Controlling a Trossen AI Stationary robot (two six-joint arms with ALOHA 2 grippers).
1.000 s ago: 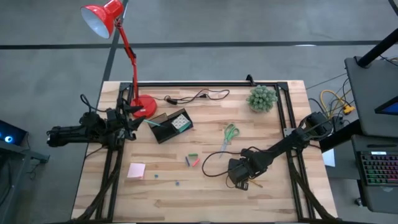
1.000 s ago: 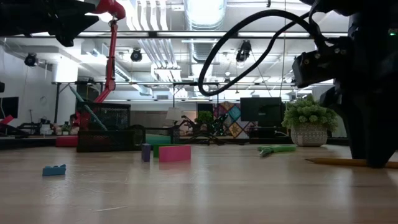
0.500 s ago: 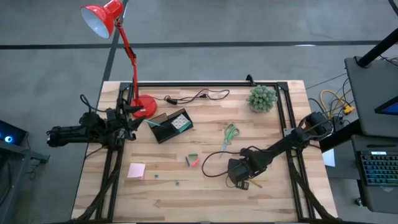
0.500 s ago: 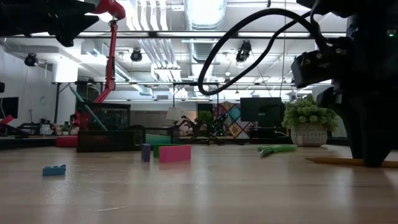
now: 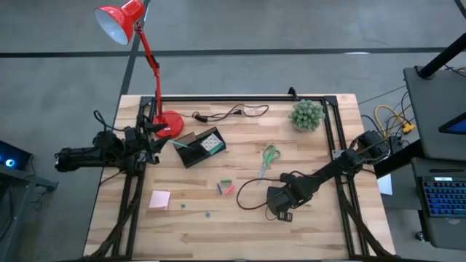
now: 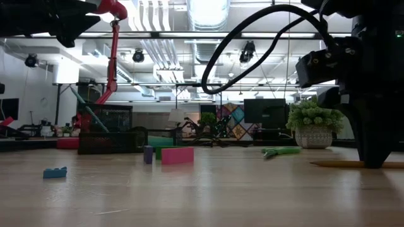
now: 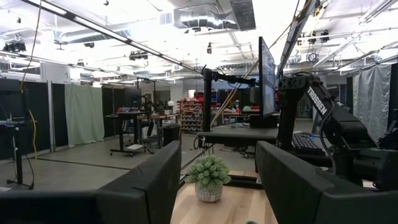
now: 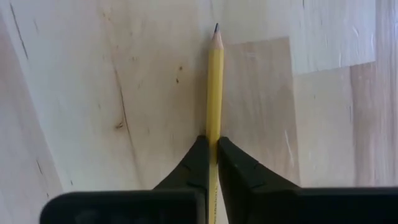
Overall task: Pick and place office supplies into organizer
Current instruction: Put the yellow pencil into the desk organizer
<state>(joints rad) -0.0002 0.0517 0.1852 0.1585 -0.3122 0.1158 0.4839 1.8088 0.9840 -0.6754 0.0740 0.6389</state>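
Observation:
A yellow wooden pencil (image 8: pixel 214 81) lies on the table at the near right, with my right gripper (image 8: pixel 211 140) shut on it; in the high view the gripper (image 5: pixel 282 211) covers most of it. The black organizer (image 5: pixel 200 147) stands left of centre. Green-handled scissors (image 5: pixel 269 156), small red and green pieces (image 5: pixel 226 187) and a pink sticky-note pad (image 5: pixel 160 199) lie on the wood. My left gripper (image 5: pixel 156 138) waits open above the table's left edge. My right gripper pinches the pencil's shaft (image 8: pixel 214 127) between its two fingertips, about midway along its length. The fingers come from above and point down, one on each side of the shaft. The pencil (image 6: pixel 338 164) lies flat on the table, its sharpened tip (image 8: pixel 216 28) free.
A red lamp base (image 5: pixel 170 124) and a black cable (image 5: pixel 229 113) are at the far left and centre. A green plant ball (image 5: pixel 306 115) sits at the far right. Tiny pieces (image 5: pixel 195 209) lie near the front. Bare wood surrounds the pencil.
My right gripper has shut on the pencil while staying in place, and has rolled slightly about its own axis. The pencil still lies on the table.

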